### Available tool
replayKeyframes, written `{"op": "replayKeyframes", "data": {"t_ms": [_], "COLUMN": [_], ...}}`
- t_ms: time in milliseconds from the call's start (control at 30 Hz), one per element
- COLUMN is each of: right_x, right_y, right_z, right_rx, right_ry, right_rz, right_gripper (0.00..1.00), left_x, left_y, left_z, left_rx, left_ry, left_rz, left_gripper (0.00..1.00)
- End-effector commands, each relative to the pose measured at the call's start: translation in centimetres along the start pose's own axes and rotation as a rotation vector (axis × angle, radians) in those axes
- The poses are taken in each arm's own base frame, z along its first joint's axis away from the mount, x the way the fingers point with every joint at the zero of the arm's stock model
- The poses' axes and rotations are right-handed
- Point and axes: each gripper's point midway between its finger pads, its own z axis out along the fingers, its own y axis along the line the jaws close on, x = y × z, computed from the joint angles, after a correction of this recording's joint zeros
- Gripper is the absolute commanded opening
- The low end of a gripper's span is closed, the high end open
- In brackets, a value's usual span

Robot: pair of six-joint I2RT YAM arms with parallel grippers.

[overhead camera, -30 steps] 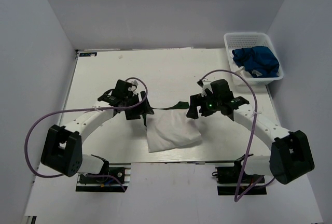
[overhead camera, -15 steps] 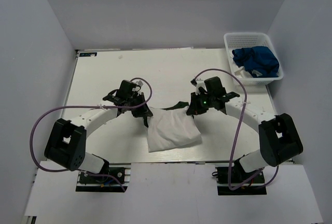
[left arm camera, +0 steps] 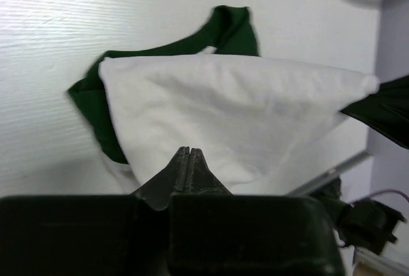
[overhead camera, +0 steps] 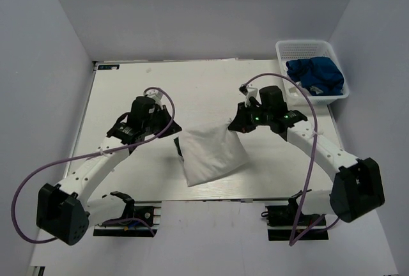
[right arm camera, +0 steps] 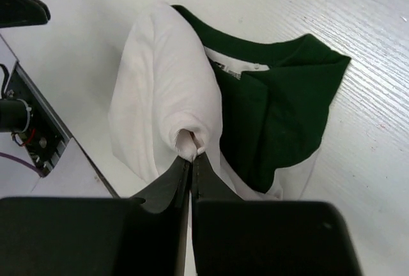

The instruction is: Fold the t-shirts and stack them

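The white t-shirt with dark green sleeves lies bunched at the middle of the table near the front edge. My left gripper is at its upper left corner and my right gripper at its upper right. In the right wrist view, the right gripper is shut on a puckered fold of the white cloth, with the green part beside it. In the left wrist view, the left gripper is shut at the edge of the white cloth, which is drawn up toward the right gripper. A royal blue t-shirt sits in the basket.
The white mesh basket stands at the far right corner, off the table's edge. Grey walls close in the left, the back and the right. The arm bases and their purple cables run along the near edge.
Both grippers have shut, the right one on the shirt. Its white cloth has been drawn up and away from the front edge, and now hides the green that showed between the grippers.
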Motion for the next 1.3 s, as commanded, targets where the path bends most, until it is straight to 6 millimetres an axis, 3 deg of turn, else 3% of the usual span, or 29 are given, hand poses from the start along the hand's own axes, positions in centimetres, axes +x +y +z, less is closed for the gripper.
{"op": "replayKeyframes", "data": {"t_ms": [0, 133, 167, 200, 233, 300, 367, 433, 600, 767, 800, 967, 1033, 1067, 1200, 1233, 1267], "right_x": [-1.7, -1.6, -0.3, -0.5, -0.1, -0.5, -0.7, -0.6, 0.0, 0.3, 0.5, 0.6, 0.5, 0.7, 0.1, -0.1, -0.6], "right_y": [-1.9, -4.1, -5.3, -5.7, -6.4, -6.7, -6.7, -6.3, -5.8, -6.5, -5.8, -5.9, -5.9, -6.0, -5.7, -5.5, -5.2], "right_z": [1.9, 4.5, 5.7, 6.0, 6.5, 6.6, 6.5, 6.4, 5.8, 5.3, 5.5, 5.5, 5.5, 5.5, 4.9, 4.8, 4.3], "right_rx": [0.047, 0.078, 0.099, 0.117, 0.132, 0.146, 0.143, 0.136, 0.115, 0.135, 0.123, 0.131, 0.128, 0.130, 0.131, 0.131, 0.133], "right_ry": [-0.013, 0.050, 0.094, 0.097, 0.121, 0.117, 0.097, 0.093, 0.091, 0.086, 0.092, 0.096, 0.090, 0.093, 0.069, 0.064, 0.048], "right_rz": [0.029, 0.072, 0.101, 0.109, 0.129, 0.153, 0.157, 0.153, 0.150, 0.167, 0.153, 0.149, 0.148, 0.150, 0.140, 0.137, 0.126], "right_gripper": [0.00, 0.00, 0.00, 0.00, 0.00, 0.00, 0.00, 0.00, 0.00, 0.00, 0.00, 0.00, 0.00, 0.00, 0.00, 0.00, 0.00], "left_x": [0.7, 2.1, 2.2, 2.2, 3.0, 3.3, 4.1, 4.3, 3.9, 3.2, 3.5, 4.1, 3.5, 2.9, 1.0, 1.5, 1.3], "left_y": [3.8, 5.3, 5.3, 5.4, 5.6, 5.0, 5.6, 6.2, 7.1, 6.2, 6.3, 6.0, 5.4, 5.2, 2.8, 2.9, 2.4], "left_z": [1.6, 3.4, 3.7, 4.0, 4.5, 5.0, 5.7, 6.0, 7.6, 8.6, 9.0, 9.2, 9.0, 9.0, 7.0, 6.9, 5.6], "left_rx": [-0.167, -0.215, -0.210, -0.211, -0.221, -0.180, -0.178, -0.201, -0.224, -0.192, -0.185, -0.154, -0.139, -0.138, -0.072, -0.067, -0.053], "left_ry": [0.024, 0.079, 0.088, 0.090, 0.117, 0.140, 0.155, 0.159, 0.135, 0.148, 0.159, 0.187, 0.168, 0.154, 0.094, 0.108, 0.091], "left_rz": [-0.045, -0.078, -0.080, -0.080, -0.066, -0.069, -0.073, -0.075, -0.060, -0.053, -0.055, -0.061, -0.056, -0.040, -0.012, -0.005, 0.000], "left_gripper": [0.00, 0.00, 0.02, 0.19, 0.24, 0.40, 0.42, 0.52, 0.56, 0.50, 0.48, 0.25, 0.16, 0.00, 0.00, 0.00, 0.00]}}
